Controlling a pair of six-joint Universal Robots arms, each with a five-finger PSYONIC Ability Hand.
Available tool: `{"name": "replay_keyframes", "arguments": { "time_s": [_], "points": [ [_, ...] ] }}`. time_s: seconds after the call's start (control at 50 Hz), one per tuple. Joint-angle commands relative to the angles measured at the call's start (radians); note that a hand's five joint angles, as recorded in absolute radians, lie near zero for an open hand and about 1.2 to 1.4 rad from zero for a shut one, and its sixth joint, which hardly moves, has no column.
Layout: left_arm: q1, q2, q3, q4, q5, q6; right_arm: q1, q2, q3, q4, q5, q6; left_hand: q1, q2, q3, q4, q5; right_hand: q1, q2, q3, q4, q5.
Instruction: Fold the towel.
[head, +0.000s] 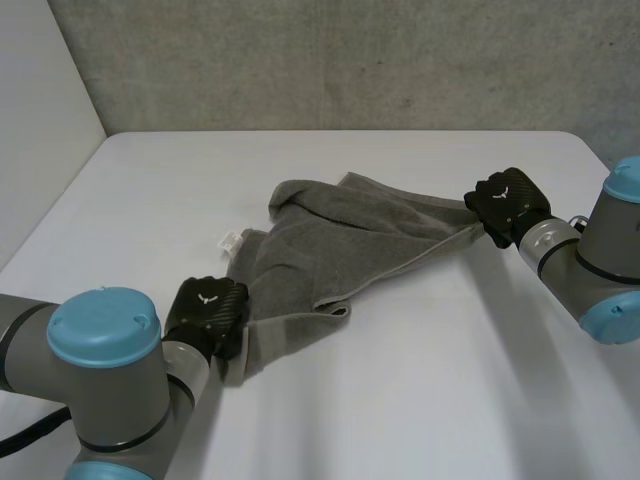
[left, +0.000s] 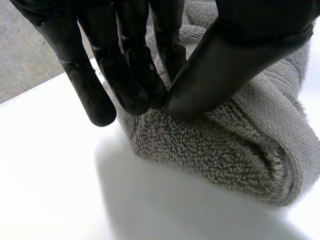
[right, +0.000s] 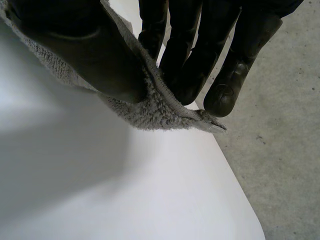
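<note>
Evidently early: the grey towel (head: 340, 250) lies rumpled at centre frame on the white table (head: 450, 380), no neat fold yet made. At lower left the left hand (head: 207, 312) pinches a bunched end between thumb and fingers; at centre right the right hand (head: 508, 203) pinches a corner likewise.

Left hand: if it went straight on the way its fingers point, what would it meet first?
Probably the towel, whose fold the left hand pinches; the white table lies right under it.
</note>
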Motion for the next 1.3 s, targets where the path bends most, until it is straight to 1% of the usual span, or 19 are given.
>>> {"name": "replay_keyframes", "arguments": {
  "time_s": [0.02,0.08,0.1,0.12,0.14,0.16,0.18,0.2,0.44,0.48,0.5,0.52,0.6,0.66,0.7,0.76,1.1,1.3],
  "points": [
    [-0.004,0.015,-0.022,-0.006,0.000,0.000,0.001,0.000,0.000,0.000,0.000,-0.001,0.099,0.077,0.075,0.049,0.070,0.073,0.091,0.075,0.065,0.063],
    [-0.016,0.037,-0.032,-0.009,0.002,0.000,0.001,-0.001,0.000,0.000,0.000,0.001,0.099,0.077,0.075,0.049,0.070,0.073,0.091,0.075,0.065,0.063],
    [-0.019,0.053,-0.033,-0.009,0.003,-0.002,0.001,-0.003,0.000,0.000,0.000,-0.001,-0.034,-0.056,-0.059,-0.084,-0.064,0.073,0.091,0.075,0.065,0.063],
    [-0.019,0.054,-0.033,-0.009,0.003,-0.002,0.001,-0.003,0.000,0.000,0.000,-0.001,-0.036,-0.057,-0.060,-0.085,-0.065,0.073,0.091,0.075,0.065,0.063],
    [-0.021,0.070,-0.039,-0.014,0.003,0.000,0.001,-0.003,0.000,0.000,0.000,0.001,-0.358,-0.380,-0.383,-0.408,-0.388,0.073,0.091,0.075,0.065,0.063],
    [-0.021,0.086,-0.045,-0.018,0.005,0.000,0.001,-0.003,0.000,0.000,0.000,0.001,-0.632,-0.653,-0.656,-0.682,-0.661,0.073,0.091,0.075,0.065,0.063],
    [-0.021,0.086,-0.045,-0.018,0.005,0.000,0.001,-0.003,0.000,0.000,0.000,0.001,-0.635,-0.656,-0.659,-0.684,-0.664,0.073,0.091,0.075,0.065,0.063],
    [-0.022,0.098,-0.047,-0.026,0.005,0.000,0.001,-0.003,0.000,0.000,0.000,-0.001,-0.707,-0.729,-0.731,-0.757,-0.737,0.073,0.091,0.075,0.065,0.063],
    [-0.061,0.216,-0.058,-0.078,0.005,-0.002,0.001,-0.005,0.000,0.000,0.000,0.001,-0.746,-0.768,-0.770,-0.796,-0.775,0.073,0.091,0.075,0.065,0.063],
    [-0.094,0.242,-0.065,-0.081,0.006,-0.003,0.001,-0.005,0.000,0.000,0.000,-0.001,-0.743,-0.765,-0.767,-0.793,-0.773,0.073,0.091,0.075,0.065,0.063],
    [-0.094,0.242,-0.065,-0.081,0.006,-0.003,0.001,-0.005,0.000,0.000,0.000,-0.001,-0.743,-0.765,-0.767,-0.793,-0.773,0.073,0.091,0.075,0.065,0.063],
    [-0.117,0.247,-0.073,-0.080,0.006,-0.003,0.001,-0.005,0.000,0.000,0.000,-0.001,-0.740,-0.762,-0.765,-0.790,-0.770,0.073,0.091,0.075,0.065,0.063],
    [-0.183,0.233,-0.096,-0.080,0.005,-0.005,0.001,-0.005,0.000,0.000,0.000,-0.001,-0.734,-0.756,-0.759,-0.784,-0.764,0.073,0.091,0.075,0.065,0.063],
    [-0.199,0.225,-0.104,-0.080,0.005,-0.005,0.001,-0.005,0.000,0.000,0.000,-0.001,-0.734,-0.756,-0.759,-0.784,-0.764,0.073,0.091,0.075,0.065,0.063],
    [-0.225,0.186,-0.113,-0.080,0.005,-0.003,0.001,-0.003,0.000,0.000,0.000,-0.001,-0.731,-0.753,-0.756,-0.781,-0.761,0.073,0.091,0.075,0.065,0.063],
    [-0.237,0.149,-0.116,-0.081,0.003,-0.002,0.001,-0.003,0.000,0.000,0.000,-0.001,-0.731,-0.753,-0.756,-0.781,-0.761,0.073,0.091,0.075,0.065,0.063],
    [-0.249,0.149,-0.151,-0.078,-0.009,0.001,0.001,0.002,0.002,0.000,0.000,-0.001,-0.729,-0.750,-0.753,-0.778,-0.758,0.073,0.091,0.075,0.065,0.063],
    [-0.248,0.106,-0.148,-0.067,-0.011,0.004,0.001,0.003,0.003,0.000,0.000,-0.001,-0.726,-0.747,-0.750,-0.775,-0.755,0.073,0.091,0.075,0.065,0.063]
  ]
}}
